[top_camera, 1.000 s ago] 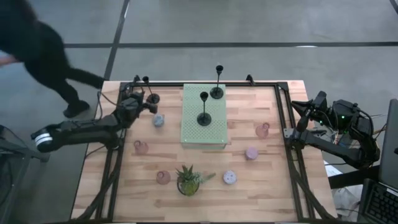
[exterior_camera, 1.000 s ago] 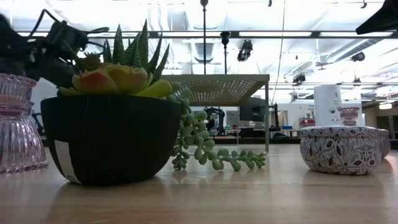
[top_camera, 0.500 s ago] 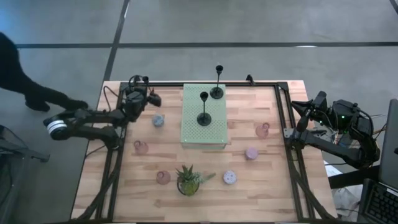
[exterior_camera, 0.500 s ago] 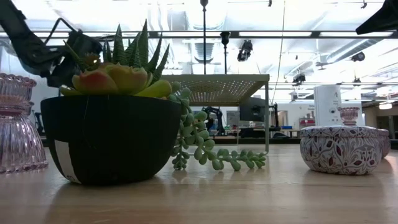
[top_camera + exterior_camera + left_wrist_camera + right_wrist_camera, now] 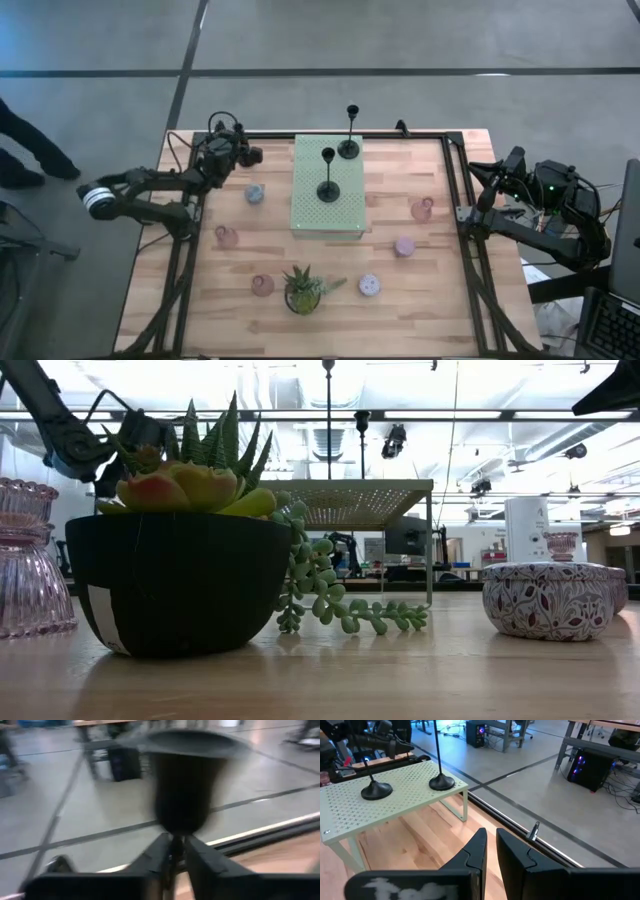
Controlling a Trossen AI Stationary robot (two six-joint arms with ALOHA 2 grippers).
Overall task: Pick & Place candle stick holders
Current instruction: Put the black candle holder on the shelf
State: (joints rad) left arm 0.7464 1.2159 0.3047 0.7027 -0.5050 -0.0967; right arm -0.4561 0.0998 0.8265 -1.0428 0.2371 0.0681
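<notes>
Grey floor with dark seams surrounds the wooden table (image 5: pixel 400 290), which carries a pale green perforated rack (image 5: pixel 327 186) at its middle. Two black holders stand on the rack: one (image 5: pixel 328 186) near its centre, one (image 5: pixel 348 145) at its far edge. Left of the rack, at the table's far left corner, the left gripper (image 5: pixel 243 156) is clamped on the thin stem of a third holder (image 5: pixel 187 780) just under its cup; the motion-blurred wrist view suggests it is lifted and roughly upright, though that is hard to confirm. Between that gripper and the rack sits a blue cup (image 5: pixel 256 193). Pink cups lie nearer than the rack on its left (image 5: pixel 228 237) and (image 5: pixel 262 286), another to its right (image 5: pixel 422 209), with lilac cups (image 5: pixel 404 246) and (image 5: pixel 369 286) near it. A potted plant (image 5: pixel 304 290) stands in front of the rack. The right gripper (image 5: pixel 489 845) waits well right of the rack, just inside the table edge, its fingers together.
</notes>
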